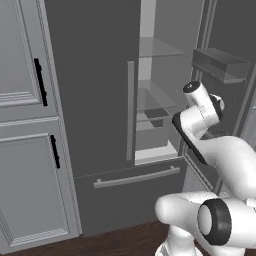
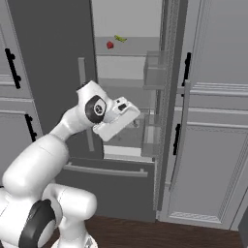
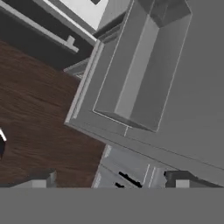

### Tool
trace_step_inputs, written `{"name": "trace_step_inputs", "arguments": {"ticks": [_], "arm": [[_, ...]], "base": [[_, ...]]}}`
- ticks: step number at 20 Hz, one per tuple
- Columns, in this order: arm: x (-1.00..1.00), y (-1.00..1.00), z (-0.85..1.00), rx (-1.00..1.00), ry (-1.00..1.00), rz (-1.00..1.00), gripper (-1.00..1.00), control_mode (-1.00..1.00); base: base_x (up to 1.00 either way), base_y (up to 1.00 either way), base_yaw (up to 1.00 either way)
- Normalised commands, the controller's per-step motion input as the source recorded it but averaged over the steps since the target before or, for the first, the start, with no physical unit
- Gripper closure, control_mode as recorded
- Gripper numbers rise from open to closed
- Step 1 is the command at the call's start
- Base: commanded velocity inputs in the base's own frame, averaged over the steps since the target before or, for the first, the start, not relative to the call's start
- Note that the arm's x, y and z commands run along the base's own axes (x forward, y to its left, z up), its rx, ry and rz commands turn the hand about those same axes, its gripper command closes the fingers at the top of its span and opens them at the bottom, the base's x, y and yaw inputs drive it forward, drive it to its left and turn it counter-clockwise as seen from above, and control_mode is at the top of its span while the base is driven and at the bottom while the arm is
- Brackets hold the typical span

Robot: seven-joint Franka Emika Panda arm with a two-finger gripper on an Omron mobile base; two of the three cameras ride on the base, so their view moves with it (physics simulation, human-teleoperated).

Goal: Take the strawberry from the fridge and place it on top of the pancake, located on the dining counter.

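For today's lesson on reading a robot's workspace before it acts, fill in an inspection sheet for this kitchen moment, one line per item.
Surface: glass shelves inside the fridge; dark wood floor below.
Job's things: the strawberry lies on an upper shelf, untouched; fridge right door swung open, left door shut.
Clutter: a small yellow-green item beside the strawberry; what it is cannot be told.
Grippers: gripper open, holding nothing, well below the strawberry's shelf.
Cables: nothing seen.
Surroundings: pale-grey panelled cabinets with black handles on both sides; door bins on the open door.
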Motion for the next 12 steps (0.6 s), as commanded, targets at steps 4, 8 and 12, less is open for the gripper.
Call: {"name": "trace_step_inputs", "arguments": {"ticks": [4, 8, 12], "arm": [[0.09, 0.89, -0.21, 0.71, -0.19, -0.17, -1.0, -1.0], [0.17, 0.92, -0.05, 0.7, -0.27, -0.21, -1.0, -1.0], [0.29, 0.76, 0.39, 0.33, -0.29, -0.28, -1.0, -1.0]], "base": [[0.0, 0.0, 0.0], [0.0, 0.0, 0.0], [0.0, 0.0, 0.0]]}}
